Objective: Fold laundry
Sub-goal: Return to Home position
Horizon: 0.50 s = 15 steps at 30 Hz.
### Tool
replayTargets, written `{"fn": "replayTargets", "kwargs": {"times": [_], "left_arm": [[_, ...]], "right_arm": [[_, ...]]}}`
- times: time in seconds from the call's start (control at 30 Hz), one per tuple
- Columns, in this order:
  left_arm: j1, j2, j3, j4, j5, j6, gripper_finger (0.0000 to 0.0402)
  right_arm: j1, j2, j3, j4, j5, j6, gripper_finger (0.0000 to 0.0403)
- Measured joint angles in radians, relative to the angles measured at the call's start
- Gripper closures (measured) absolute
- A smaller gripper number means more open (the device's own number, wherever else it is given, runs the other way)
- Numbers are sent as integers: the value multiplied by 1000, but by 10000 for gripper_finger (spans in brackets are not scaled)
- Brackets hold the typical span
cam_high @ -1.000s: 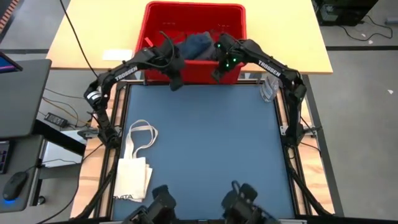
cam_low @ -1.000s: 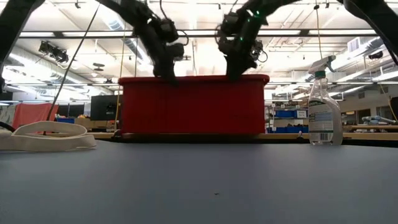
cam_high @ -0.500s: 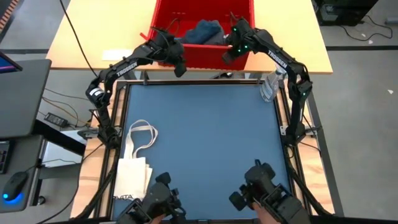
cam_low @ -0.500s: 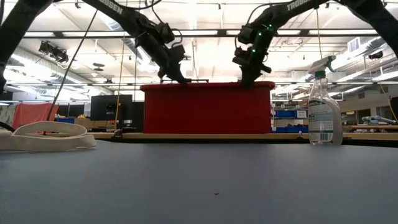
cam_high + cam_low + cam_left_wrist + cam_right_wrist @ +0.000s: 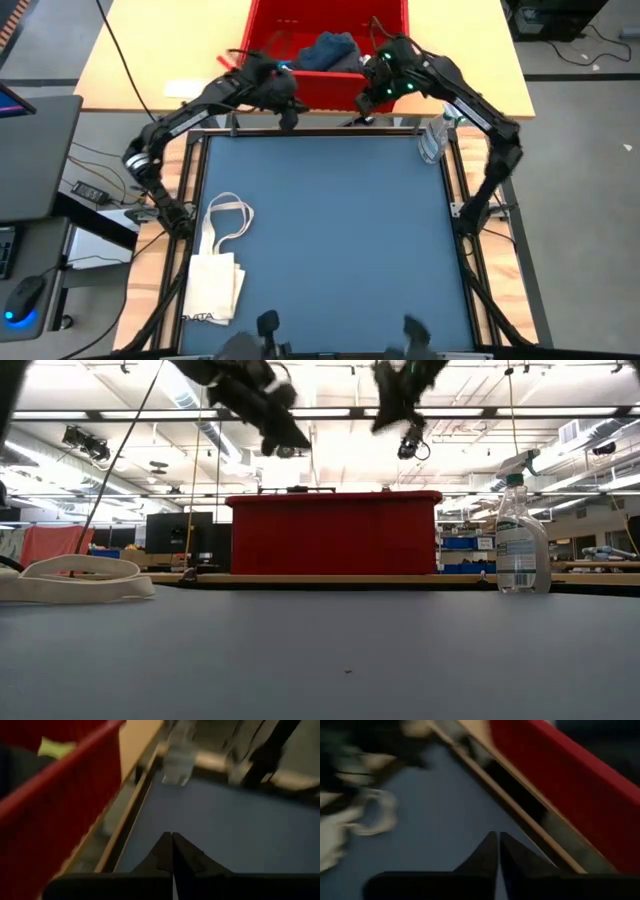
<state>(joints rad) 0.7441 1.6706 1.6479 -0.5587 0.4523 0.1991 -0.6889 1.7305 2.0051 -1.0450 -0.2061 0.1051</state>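
The laundry lies in a red bin (image 5: 268, 40) beyond the mat's far edge; a dark blue piece (image 5: 325, 50) shows on top, and a yellow bit (image 5: 56, 747) shows in the left wrist view. My left gripper (image 5: 290, 118) hangs shut and empty in the air by the bin's near wall, over the blue mat's (image 5: 330, 230) far edge. My right gripper (image 5: 365, 106) hangs beside it, also shut and empty. In both wrist views the fingertips (image 5: 172, 842) (image 5: 498, 842) meet with nothing between them.
A cream tote bag (image 5: 215, 265) lies on the mat's left side, its handles toward the far edge. A clear spray bottle (image 5: 432, 140) stands at the mat's far right corner. The bin (image 5: 330, 535) rests on the wooden table behind the mat.
The red bin has slid away toward the far edge, clear of the mat. Both grippers, which stood at its near rim, have since risen well above it and tipped toward level.
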Motion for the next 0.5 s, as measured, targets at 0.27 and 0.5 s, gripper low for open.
{"fn": "replayTargets", "kwargs": {"times": [0.27,0.5], "left_arm": [[-94,-340,-457,413,89,-257,400],[-448,-483,-656,685,-20,-281,399]], "right_arm": [[323,-359,-474,416,61,136,397],[657,-656,-1026,1101,120,106,400]]}}
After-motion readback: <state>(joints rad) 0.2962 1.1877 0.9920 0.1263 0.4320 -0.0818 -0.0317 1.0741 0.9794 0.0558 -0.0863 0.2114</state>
